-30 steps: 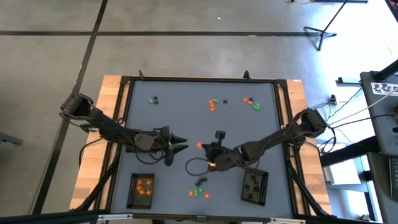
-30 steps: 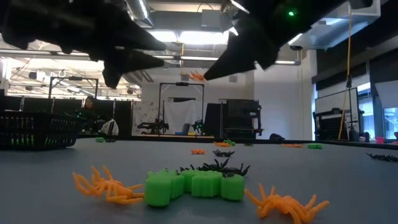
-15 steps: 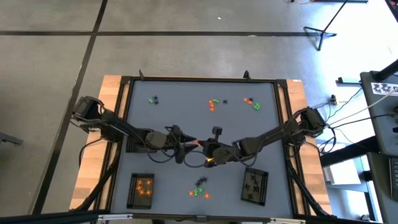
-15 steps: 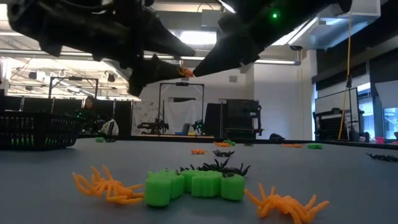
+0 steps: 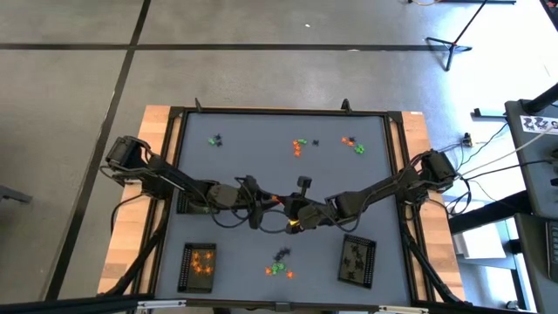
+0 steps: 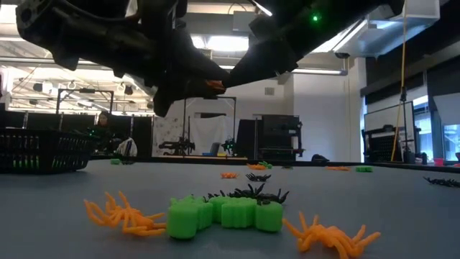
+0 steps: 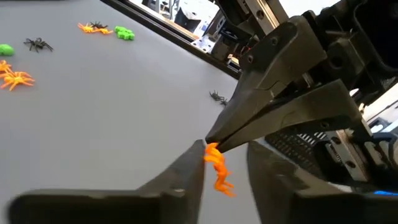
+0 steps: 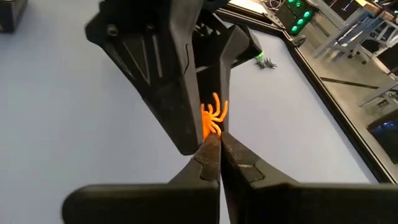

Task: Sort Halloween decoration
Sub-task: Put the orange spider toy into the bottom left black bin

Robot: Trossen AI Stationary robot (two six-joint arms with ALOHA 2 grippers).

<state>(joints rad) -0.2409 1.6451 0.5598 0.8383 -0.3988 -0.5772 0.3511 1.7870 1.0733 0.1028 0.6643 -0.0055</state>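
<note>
Claw, right (image 8: 213, 140): fingers pressed together on one leg-end of an orange spider (image 8: 214, 117), held in the air over the middle of the table (image 5: 253, 170). The tip grip leaves most of the body exposed, evidently so the other arm can take it.

Claw, left (image 7: 222, 154): meets the right one tip to tip. Its fingers stand apart on either side of the spider; one finger (image 7: 189, 163) touches it, the other shows a gap. Not yet clamped. Judged to be a hand-over in progress, right to left.

Spider, orange: one item, airborne, between both claws, well above the surface.

Tray, near left (image 5: 186, 267): black mesh, holds orange pieces only. Likely destination for the spider, and it lies on the left arm's side, which would explain the pass.

Tray, near right (image 5: 371, 262): black mesh, holds dark pieces; kind too small to tell.

Unsorted stock:
- near edge pile (image 5: 279, 269), between the trays: green blocks, black spiders and orange spiders, touching
- far edge, three small groups: mixed orange, green and black
</note>
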